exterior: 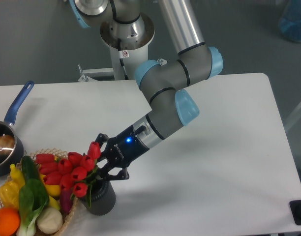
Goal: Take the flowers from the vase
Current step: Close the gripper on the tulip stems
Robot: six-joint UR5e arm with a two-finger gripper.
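Observation:
The flowers (67,169), a bunch of red tulip buds with green leaves, lean to the left out of the vase (102,197), a short dark grey cylinder near the table's front left. My gripper (102,160) comes in from the upper right, just above the vase mouth. Its jaws stand apart, one finger above and one below the right end of the bunch. One red bud (94,149) lies between the fingers. The stems at the vase mouth are partly hidden by the lower finger.
A wicker basket (67,222) with yellow, green and orange vegetables touches the vase's left side, under the tulips. A dark saucepan (3,157) with a blue handle stands at the left edge. The arm's elbow hangs over the table's middle.

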